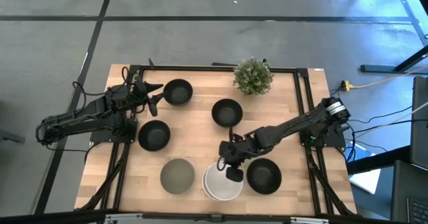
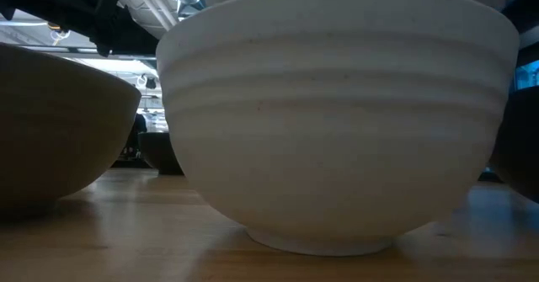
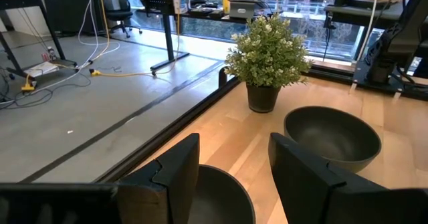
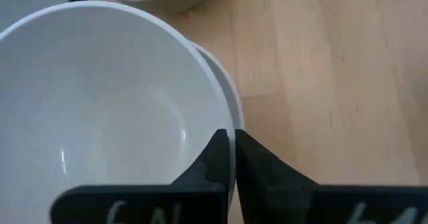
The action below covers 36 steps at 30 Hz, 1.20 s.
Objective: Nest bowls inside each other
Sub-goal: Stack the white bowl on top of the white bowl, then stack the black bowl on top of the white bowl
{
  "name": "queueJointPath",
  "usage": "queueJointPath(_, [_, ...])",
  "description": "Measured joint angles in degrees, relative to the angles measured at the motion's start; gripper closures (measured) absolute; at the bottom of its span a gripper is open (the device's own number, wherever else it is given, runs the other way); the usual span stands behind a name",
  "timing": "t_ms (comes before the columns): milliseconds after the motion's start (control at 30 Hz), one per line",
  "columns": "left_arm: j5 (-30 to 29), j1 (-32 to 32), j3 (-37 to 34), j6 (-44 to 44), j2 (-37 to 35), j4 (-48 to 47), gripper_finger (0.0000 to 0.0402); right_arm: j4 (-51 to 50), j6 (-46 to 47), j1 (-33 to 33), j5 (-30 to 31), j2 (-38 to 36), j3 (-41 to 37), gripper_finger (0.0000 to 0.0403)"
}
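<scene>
Near the table's front, my right gripper is shut on the rim of a white bowl. That bowl rests a little off-centre in a second white bowl. A grey-olive bowl stands left of them and a black bowl right of them. My left gripper is open at the back left, its fingers just over the edge of a black bowl. Two more black bowls sit at mid-table and at the left.
A small green potted plant stands at the table's back edge, behind the mid-table black bowl. A black frame runs round the wooden table top. Bare wood lies between the bowls.
</scene>
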Motion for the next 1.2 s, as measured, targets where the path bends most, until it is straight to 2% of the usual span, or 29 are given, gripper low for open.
queueJointPath(133, [-0.02,0.0,0.0,0.0,0.0,0.0,0.0227,1.02,-0.09,-0.76,-0.11,0.69,0.0,0.0389])
queueJointPath(333, [-0.01,0.0,0.0,0.0,0.0,0.01,0.0227,1.99,-0.09,-0.87,-1.27,0.69,0.04,0.0356])
queueJointPath(600, [0.0,0.01,0.0,0.0,0.0,-0.01,0.0227,4.2,-1.51,-1.22,-1.41,0.67,0.03,0.0358])
queueJointPath(733, [0.0,0.0,0.02,0.0,0.0,-0.01,0.0227,6.6,-1.57,-2.5,-4.49,0.67,0.02,0.0357])
queueJointPath(833, [0.0,0.02,0.0,0.0,0.0,-0.01,0.0227,7.93,-1.7,-3.64,-4.54,0.67,0.02,0.0357])
queueJointPath(1200, [0.0,0.0,0.0,0.0,-0.02,-0.01,0.0227,22.68,-5.96,-6.7,-5.72,0.65,0.0,0.0356])
